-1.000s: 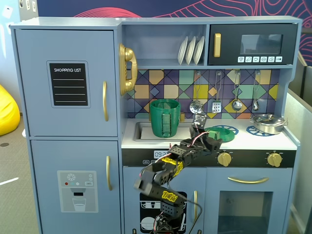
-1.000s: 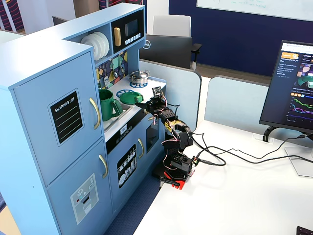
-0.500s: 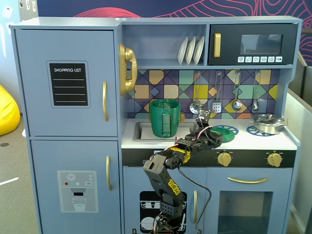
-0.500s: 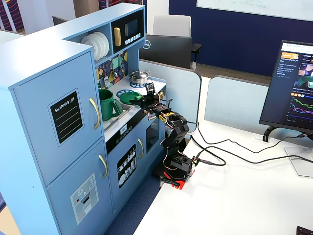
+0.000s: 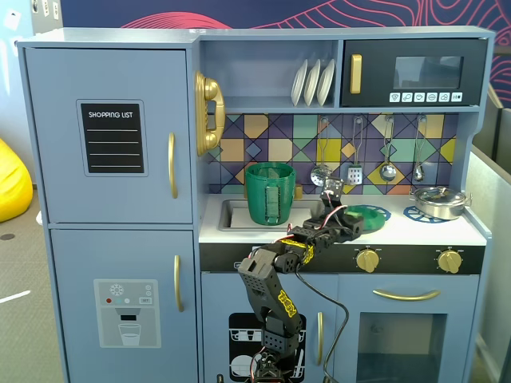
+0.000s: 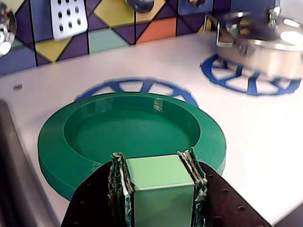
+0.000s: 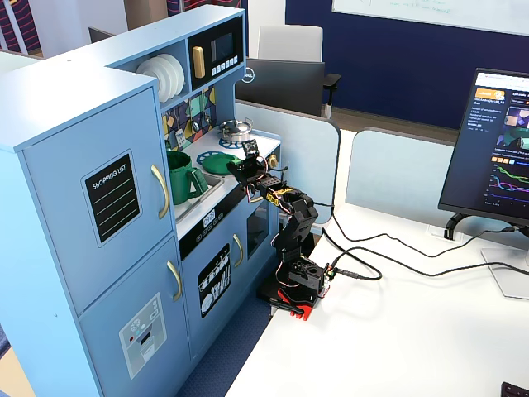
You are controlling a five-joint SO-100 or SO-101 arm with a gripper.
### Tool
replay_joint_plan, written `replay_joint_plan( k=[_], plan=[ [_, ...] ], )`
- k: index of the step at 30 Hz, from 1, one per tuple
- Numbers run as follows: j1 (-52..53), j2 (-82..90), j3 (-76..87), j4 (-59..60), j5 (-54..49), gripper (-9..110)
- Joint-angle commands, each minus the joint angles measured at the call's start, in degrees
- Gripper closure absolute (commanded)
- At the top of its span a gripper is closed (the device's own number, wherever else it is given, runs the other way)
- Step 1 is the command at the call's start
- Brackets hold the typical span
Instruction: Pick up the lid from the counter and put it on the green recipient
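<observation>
- In the wrist view my gripper [image 6: 158,189] was closed on the lid's strap-like handle tab [image 6: 158,177], a pale green block pinched between my two fingers [image 6: 118,187] at the six o'clock edge of the picture; the pads pressed its left and right faces.
- The lid [image 6: 128,137] lay flat on the white worktop [image 6: 246,127] straight ahead of me at twelve o'clock, its shallow recess facing up; it sat over a blue burner ring [image 6: 137,87], whose spokes showed past its far rim; whether it had cleared the surface I could not tell.
- The tab's long axis ran from me toward the lid's centre, so my grip was squarely across its short width; I judged that a sound hold for a lift.
- In a fixed view from the front, the green recipient [image 5: 270,193] stood upright by the sink, at about ten o'clock from my gripper [image 5: 345,220] and apart from it; the lid [image 5: 367,213] showed just right of my wrist.
- The steel pot [image 6: 262,40] sat at two o'clock in the wrist view, well apart on its own ring.
- The coming move, as I judged it, turned on raising the lid above the recipient's rim, then carrying it leftward; the rim stood clearly higher than the lid.
</observation>
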Motion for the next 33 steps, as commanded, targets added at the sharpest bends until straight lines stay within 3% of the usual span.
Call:
replay_joint_plan(
  k=[1, 8, 17, 33],
  plan=[
    [-1.32, 1.05, -11.51, 1.14, -0.79, 101],
    [-6.24, 2.72, -28.83, 14.85, -0.26, 101],
    [-19.95, 5.01, -41.84, 29.36, -2.20, 102],
    [-29.62, 5.19, -41.40, 36.04, -3.08, 102]
  ],
)
